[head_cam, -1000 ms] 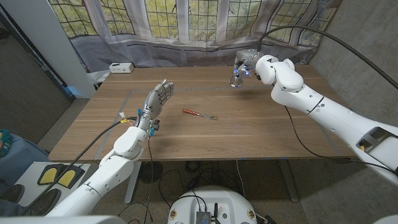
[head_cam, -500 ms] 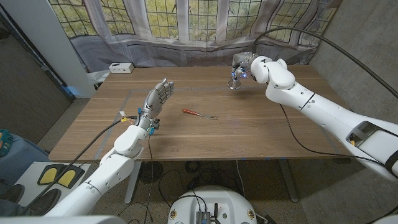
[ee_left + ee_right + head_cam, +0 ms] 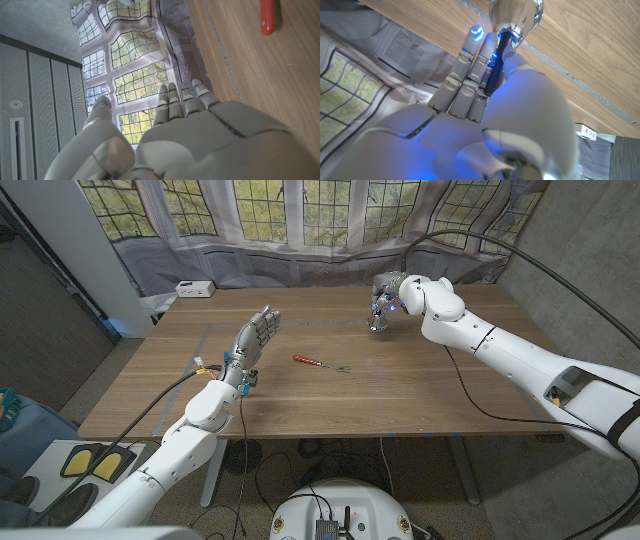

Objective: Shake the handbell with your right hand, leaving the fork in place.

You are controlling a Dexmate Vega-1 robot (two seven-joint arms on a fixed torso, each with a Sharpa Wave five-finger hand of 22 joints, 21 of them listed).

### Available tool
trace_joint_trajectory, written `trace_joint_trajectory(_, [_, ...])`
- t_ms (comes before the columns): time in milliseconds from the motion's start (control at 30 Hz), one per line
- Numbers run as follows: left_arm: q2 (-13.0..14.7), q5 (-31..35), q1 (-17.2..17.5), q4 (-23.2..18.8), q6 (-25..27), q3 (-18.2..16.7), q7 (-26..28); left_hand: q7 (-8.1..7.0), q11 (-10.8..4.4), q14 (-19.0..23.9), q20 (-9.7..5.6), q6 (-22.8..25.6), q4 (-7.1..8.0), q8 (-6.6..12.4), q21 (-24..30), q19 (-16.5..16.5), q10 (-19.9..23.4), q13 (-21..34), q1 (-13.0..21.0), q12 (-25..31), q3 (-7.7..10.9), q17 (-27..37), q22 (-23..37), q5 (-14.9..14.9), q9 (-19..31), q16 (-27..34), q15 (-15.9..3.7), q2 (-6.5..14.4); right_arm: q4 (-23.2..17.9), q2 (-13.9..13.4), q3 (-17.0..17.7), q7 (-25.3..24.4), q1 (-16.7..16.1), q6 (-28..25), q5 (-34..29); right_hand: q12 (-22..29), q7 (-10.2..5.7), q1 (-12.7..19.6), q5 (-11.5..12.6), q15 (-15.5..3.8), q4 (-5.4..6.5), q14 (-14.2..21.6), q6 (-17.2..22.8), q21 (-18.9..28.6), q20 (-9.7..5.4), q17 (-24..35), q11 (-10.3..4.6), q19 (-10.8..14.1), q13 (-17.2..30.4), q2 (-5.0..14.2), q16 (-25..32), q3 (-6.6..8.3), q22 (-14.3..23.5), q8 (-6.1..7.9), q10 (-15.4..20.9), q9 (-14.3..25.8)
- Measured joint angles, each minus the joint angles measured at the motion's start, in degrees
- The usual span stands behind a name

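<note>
1. Two robot arms reached over a wooden table, with a curtain printed with leaded windows hanging behind its far edge.
2. At the far side of the table, the right hand gripped the handbell, whose silver bowl pointed down toward the tabletop; from the head view it could not be told whether bell and wood touched.
3. Nearer the middle lay the fork, red handle toward the robot's left, well apart from both hands.
4. On the left side, the left hand stood raised with its fingers straight and apart, holding nothing.
5. A white box sat at the table's far left corner; a pale tape line ran across the wood between it and the bell.
6. From the right wrist, the bell's dark handle showed clamped between the fingers, the shiny bowl beyond them, lit blue.
7. From the left wrist, the fork's red handle showed beyond the left hand's fingertips.
</note>
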Motion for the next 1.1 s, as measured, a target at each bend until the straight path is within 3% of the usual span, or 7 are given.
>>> trace_joint_trajectory(467, [-0.18, 0.12, -0.43, 0.37, 0.24, 0.22, 0.25, 0.0, 0.0, 0.0, 0.0, 0.0, 0.0, 0.0, 0.0, 0.0, 0.0, 0.0, 0.0, 0.0, 0.0, 0.0, 0.0, 0.0, 0.0, 0.0, 0.0, 0.0, 6.05, 1.65, -2.62, -1.75, 1.75, 0.97, 1.23, -0.01, 0.0, -0.01, -0.04, 0.02, -0.06, 0.02, 0.0, 0.39, 0.0, 0.0, 0.0, 0.0, 0.02, 0.0, 0.0, -0.07, 0.0, 0.0, 0.0, 0.0])
trace_joint_trajectory(1100, [-0.09, 0.08, -0.71, 0.52, 0.72, 0.3, 0.33, 0.0, 0.0, 0.0, 0.0, 0.0, 0.0, 0.0, 0.0, 0.0, 0.0, 0.0, 0.0, 0.0, 0.0, 0.0, 0.0, 0.0, 0.0, 0.0, 0.0, 0.0, 10.68, 2.99, -4.8, -4.13, 3.02, 1.48, 2.52, -0.21, 0.0, -0.26, -0.22, 0.12, -0.06, 0.12, 0.0, 0.86, 0.0, 0.0, 0.0, 0.01, 0.11, 0.22, 0.0, -0.09, 0.01, -0.22, 0.0, 0.0])
